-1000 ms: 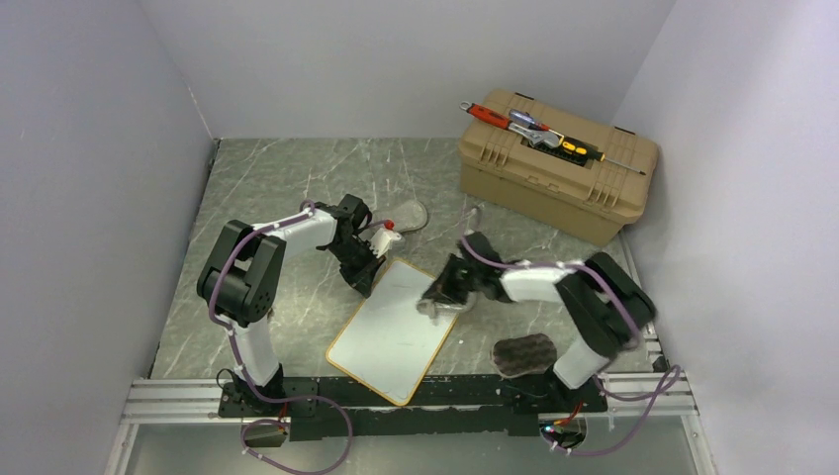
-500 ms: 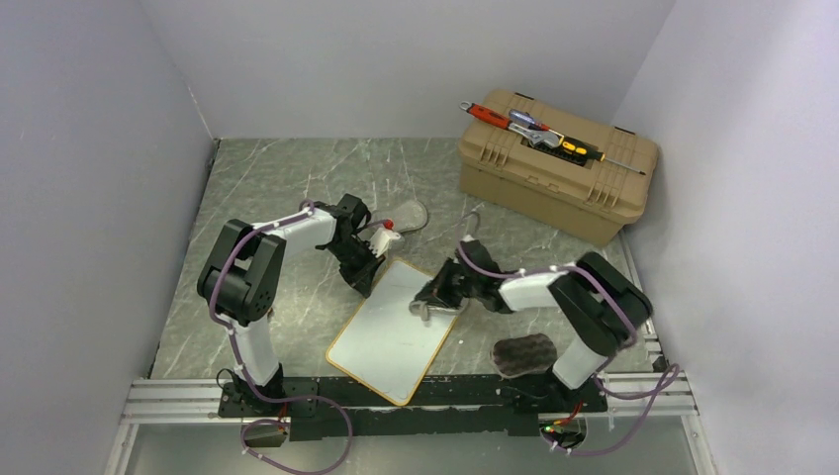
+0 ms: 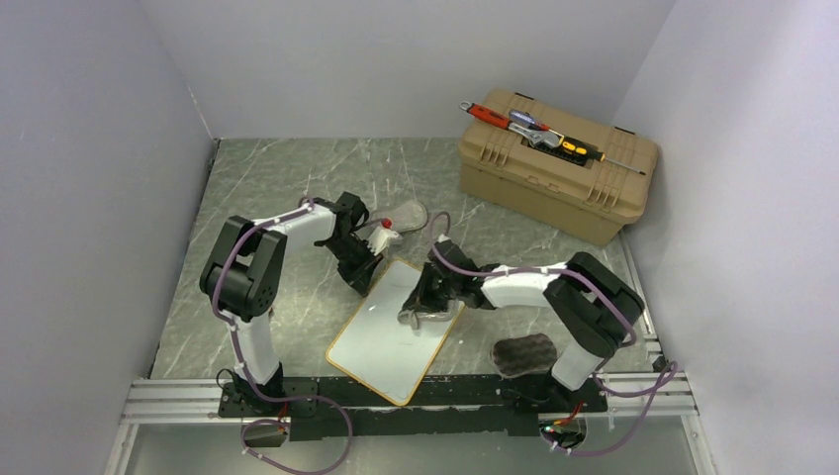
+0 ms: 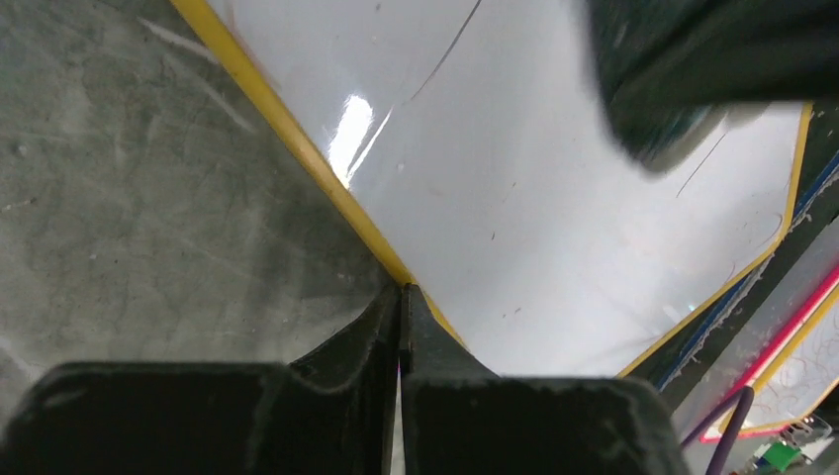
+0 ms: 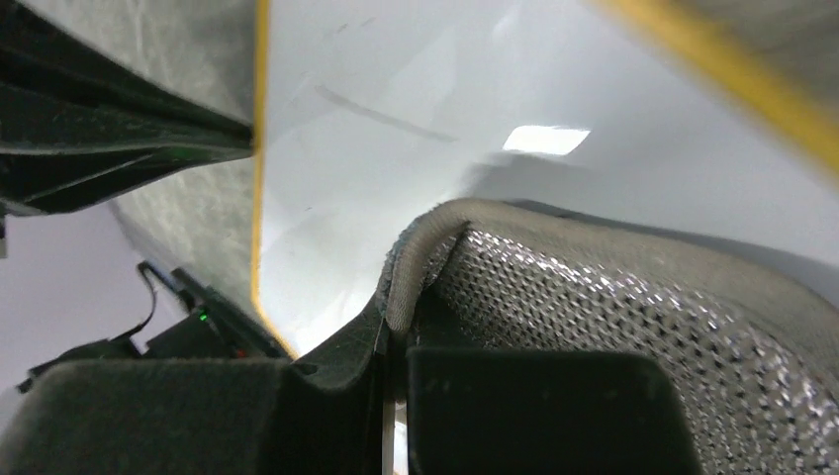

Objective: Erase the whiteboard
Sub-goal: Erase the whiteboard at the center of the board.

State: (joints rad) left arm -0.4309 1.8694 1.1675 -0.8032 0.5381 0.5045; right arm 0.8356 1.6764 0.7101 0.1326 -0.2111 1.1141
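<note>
The whiteboard [image 3: 381,341] lies flat and skewed at mid-table, white with a yellow frame. Thin faint lines remain on its surface [image 4: 554,208], one also showing in the right wrist view [image 5: 376,168]. My left gripper [image 3: 363,283] is shut, its tips [image 4: 401,291] pressed on the board's yellow upper-left edge with nothing between them. My right gripper [image 3: 419,305] is shut on the rim of a grey mesh wiping pad [image 5: 633,317], which rests on the board's upper part [image 3: 414,316]. From the left wrist the pad is a dark blur [image 4: 693,69].
A tan toolbox [image 3: 554,168] with hand tools on its lid stands at the back right. A grey pad [image 3: 410,214] lies behind the board. A dark sponge [image 3: 522,353] sits by the right arm's base. Walls close in on three sides.
My right gripper has slid the pad leftward and toward the near edge across the board. The left gripper has stayed on the board's edge.
</note>
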